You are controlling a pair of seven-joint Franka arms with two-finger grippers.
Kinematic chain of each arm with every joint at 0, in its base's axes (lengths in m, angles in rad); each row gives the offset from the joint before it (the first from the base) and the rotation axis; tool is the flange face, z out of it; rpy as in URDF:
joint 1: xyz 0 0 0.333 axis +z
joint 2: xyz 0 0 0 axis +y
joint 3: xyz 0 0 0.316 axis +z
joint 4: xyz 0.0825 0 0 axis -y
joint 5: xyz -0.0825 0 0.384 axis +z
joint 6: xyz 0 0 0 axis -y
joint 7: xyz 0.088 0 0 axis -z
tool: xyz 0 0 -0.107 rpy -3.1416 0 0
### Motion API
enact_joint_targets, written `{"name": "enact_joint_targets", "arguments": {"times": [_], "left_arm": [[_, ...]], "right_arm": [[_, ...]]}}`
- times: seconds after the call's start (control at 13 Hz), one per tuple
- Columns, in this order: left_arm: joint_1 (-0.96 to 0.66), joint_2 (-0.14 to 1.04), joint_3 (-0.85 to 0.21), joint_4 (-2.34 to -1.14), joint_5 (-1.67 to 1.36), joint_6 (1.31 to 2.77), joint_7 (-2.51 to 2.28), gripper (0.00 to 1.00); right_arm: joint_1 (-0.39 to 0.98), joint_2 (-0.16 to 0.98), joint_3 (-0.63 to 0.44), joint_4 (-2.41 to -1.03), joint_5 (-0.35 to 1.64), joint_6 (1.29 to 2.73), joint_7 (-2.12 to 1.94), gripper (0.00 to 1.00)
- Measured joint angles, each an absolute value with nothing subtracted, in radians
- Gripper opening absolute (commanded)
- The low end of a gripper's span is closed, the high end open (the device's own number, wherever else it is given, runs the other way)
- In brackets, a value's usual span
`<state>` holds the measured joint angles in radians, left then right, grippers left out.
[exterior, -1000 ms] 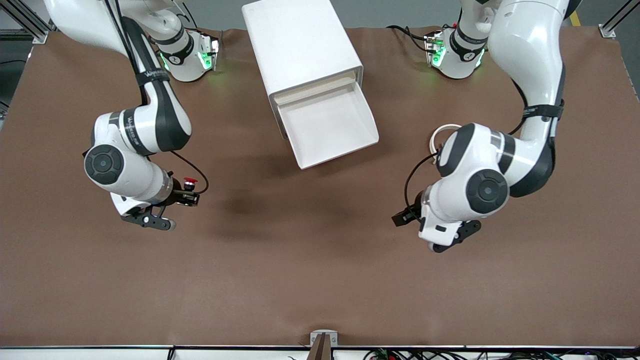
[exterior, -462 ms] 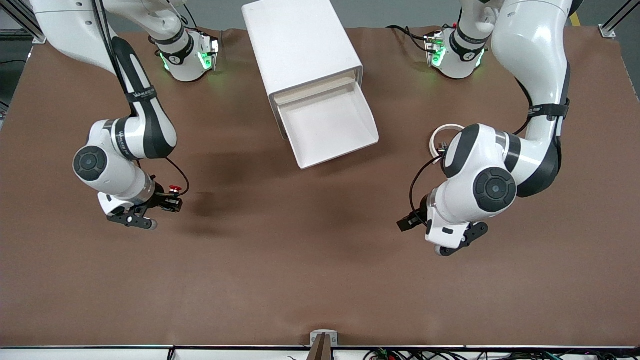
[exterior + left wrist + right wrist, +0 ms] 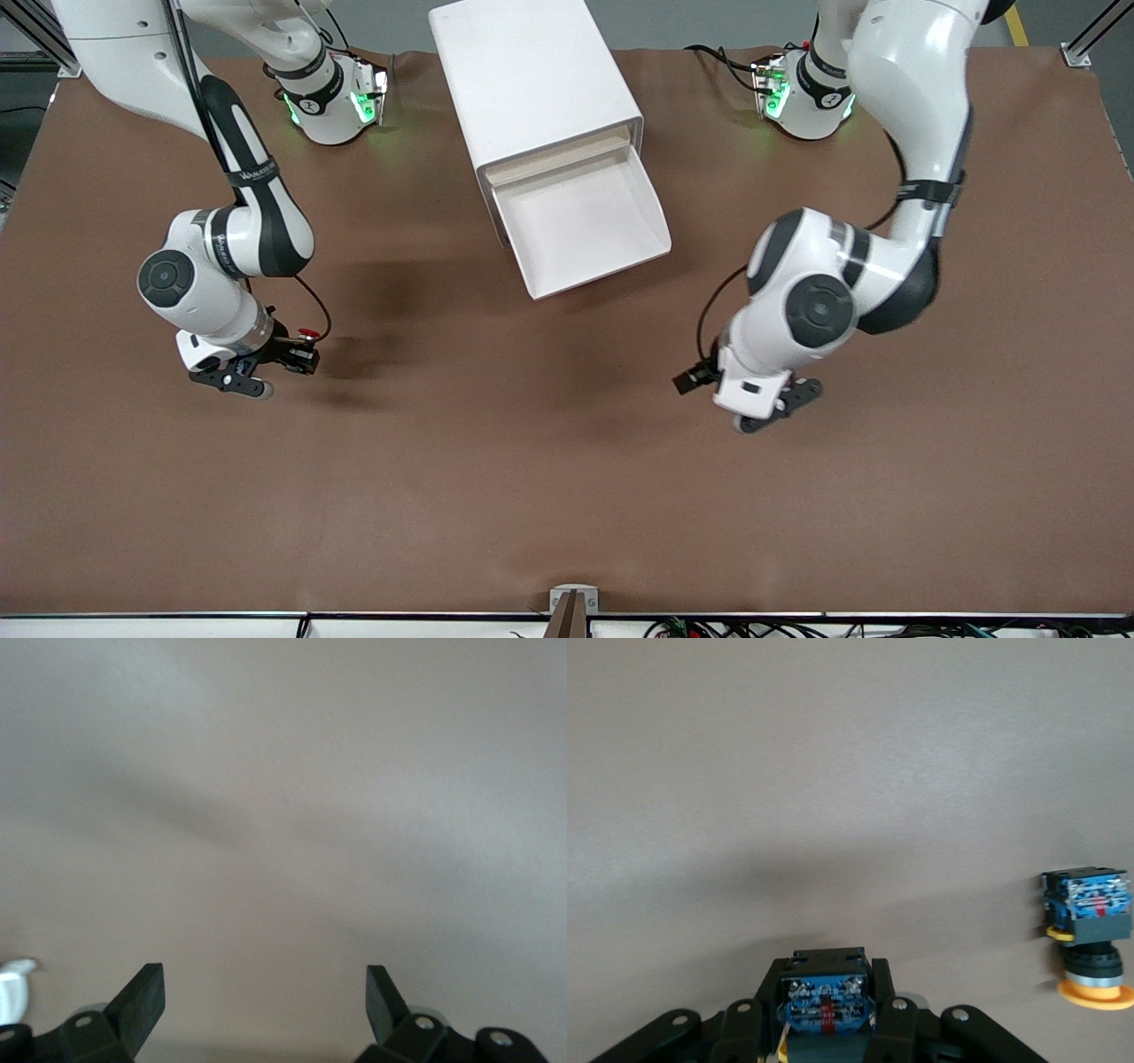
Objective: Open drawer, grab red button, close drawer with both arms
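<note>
The red-capped button [image 3: 308, 334] is held in my right gripper [image 3: 299, 353] over the brown table, toward the right arm's end and nearer the front camera than the drawer. In the right wrist view the gripper [image 3: 826, 1008] is shut on the button's bluish base [image 3: 826, 1003]. The white cabinet [image 3: 532, 80] stands at the middle of the table's robot edge with its drawer [image 3: 580, 232] pulled open and empty. My left gripper [image 3: 688, 381] is open and empty over bare table; its fingers [image 3: 143, 992] stand wide apart in the left wrist view.
A like button with an orange-yellow cap [image 3: 1090, 943] lies on its side on the table in the right wrist view; it does not show in the front view. The brown mat [image 3: 532, 496] covers the table.
My right gripper has carried the red button toward the right arm's end of the table. My left gripper has shifted toward the table's middle, and the arm now covers a white ring.
</note>
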<state>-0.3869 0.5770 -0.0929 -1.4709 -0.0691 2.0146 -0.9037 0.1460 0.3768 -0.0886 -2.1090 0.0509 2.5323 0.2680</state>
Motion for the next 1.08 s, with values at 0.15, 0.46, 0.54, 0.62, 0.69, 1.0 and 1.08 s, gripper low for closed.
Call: {"name": "enact_joint_targets", "arguments": {"times": [0.15, 0.46, 0.54, 0.62, 0.69, 1.0, 1.08], "left_arm": [[-0.435, 0.544, -0.095, -1.553, -0.069, 2.052, -0.930, 1.00], [-0.523, 0.519, -0.097, -1.629, -0.069, 2.068, -0.990, 1.00], [-0.542, 0.519, -0.097, -1.645, -0.069, 2.069, -0.996, 1.00], [-0.563, 0.519, -0.097, -1.659, -0.069, 2.071, -1.007, 1.00], [-0.585, 0.519, -0.098, -1.670, -0.069, 2.073, -1.021, 1.00], [-0.631, 0.517, -0.108, -1.679, -0.069, 2.078, -1.064, 1.00], [-0.631, 0.516, -0.122, -1.679, -0.069, 2.076, -1.075, 1.00]], "right_arm": [[0.118, 0.385, -0.089, -2.117, 0.051, 2.546, 0.231, 0.00], [0.089, 0.435, -0.088, -2.118, 0.051, 2.602, 0.180, 0.00], [0.086, 0.448, -0.089, -2.118, 0.051, 2.618, 0.170, 0.00], [0.085, 0.459, -0.088, -2.118, 0.051, 2.626, 0.166, 0.00], [0.085, 0.466, -0.088, -2.118, 0.051, 2.629, 0.165, 0.00], [0.084, 0.470, -0.088, -2.117, 0.051, 2.629, 0.142, 1.00], [0.082, 0.470, -0.088, -2.116, 0.051, 2.630, 0.140, 1.00]]}}
